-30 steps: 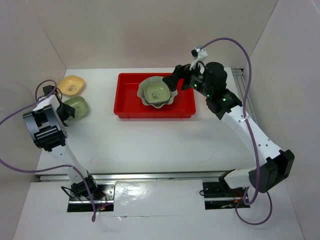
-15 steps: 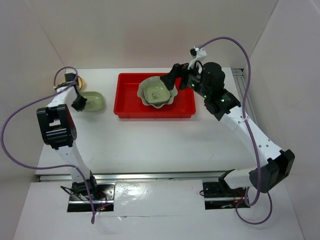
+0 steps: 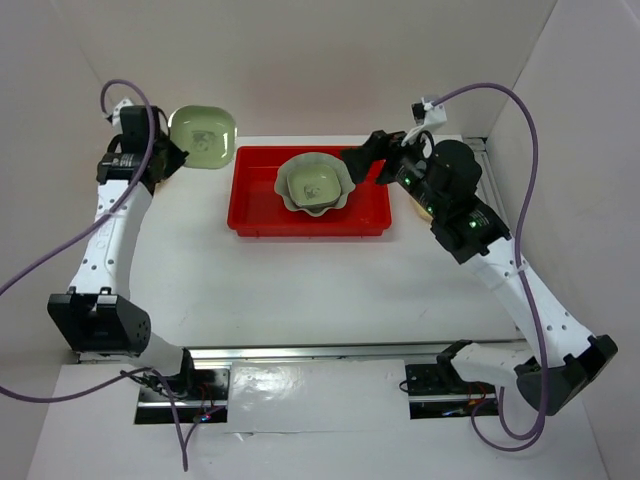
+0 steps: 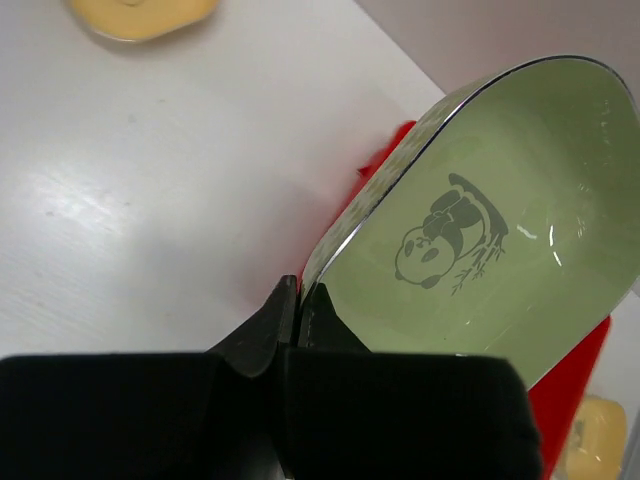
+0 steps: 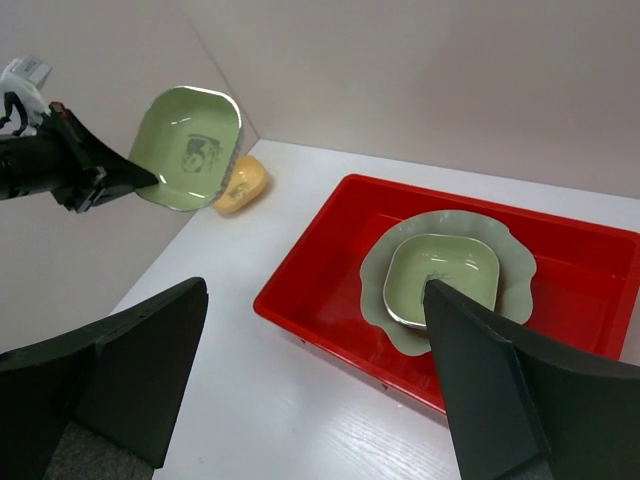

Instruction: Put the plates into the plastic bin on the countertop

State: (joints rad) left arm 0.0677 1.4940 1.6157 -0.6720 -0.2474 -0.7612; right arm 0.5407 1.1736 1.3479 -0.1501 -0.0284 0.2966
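Observation:
My left gripper (image 3: 170, 156) is shut on the rim of a small green panda-printed plate (image 3: 203, 130), held tilted in the air left of the plastic bin (image 3: 258, 205); its fingers pinch the plate's (image 4: 480, 250) edge at the left gripper (image 4: 298, 292). The red bin (image 5: 330, 240) holds a pale green scalloped plate (image 5: 376, 290) with another small green plate (image 5: 440, 278) nested in it. My right gripper (image 3: 366, 156) hovers open over the bin's right end, and nothing lies between the right gripper's (image 5: 315, 290) fingers. A yellow plate (image 5: 242, 184) lies on the countertop (image 3: 300, 280) at the far left.
White walls close in the left, back and right sides. A second yellow plate (image 4: 595, 450) lies beyond the bin's right end, partly hidden by my right arm in the top view. A metal rail runs along the near edge.
My left gripper closed on the small green plate at the left wall, lifted it and swung it up toward the back, near the bin. My right arm drew back slightly to the right.

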